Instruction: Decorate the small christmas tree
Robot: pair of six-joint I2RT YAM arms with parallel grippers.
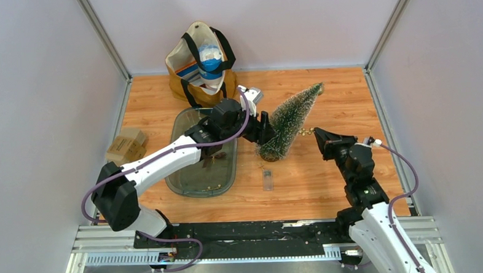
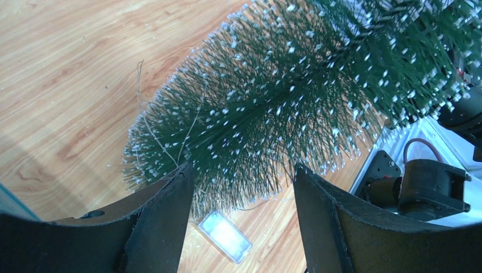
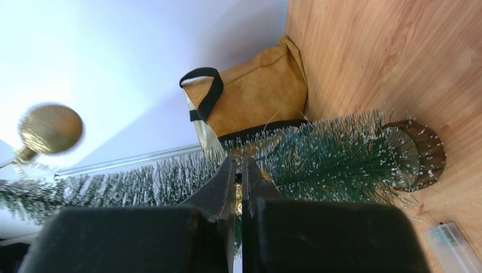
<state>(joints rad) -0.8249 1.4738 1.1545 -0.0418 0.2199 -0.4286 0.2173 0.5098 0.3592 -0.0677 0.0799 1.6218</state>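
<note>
We see the left gripper (image 1: 264, 127) reaching across the bench (image 1: 327, 185) to the lower part of the small christmas tree (image 1: 290, 119). In the left wrist view the left gripper (image 2: 239, 170) stands wide open. Its two dark fingers (image 2: 162, 219) sit on either side of the tree's (image 2: 295, 96) outermost frosted bristles. The bristles brush the tip of one finger. Bare wood shows between the tree and the other finger, so we read no firm hold.

The tree stands near the middle of the bench, to the right of the clear tray (image 1: 195, 178). It is tilted, with its tip leaning toward the far right corner. Its round wooden base (image 3: 426, 151) is down at the bench, though we cannot tell whether it sits flat.

The right gripper (image 1: 321, 133) hovers just to the right of the tree, apart from it, and is closed. In its own view the right gripper (image 3: 239, 162) has its fingers pressed together. A small gold glint shows in the slit between them, but we cannot tell what it is. A gold bauble (image 3: 50, 128) shows blurred near the thin end of the tree (image 3: 335, 153). We cannot make out what it hangs from.

A small clear battery box (image 1: 267, 178) lies on the bench in front of the tree. A brown tote bag (image 1: 202, 61) with black handles stands at the far edge. A cardboard box (image 1: 127, 146) sits to the left of the tray.
</note>
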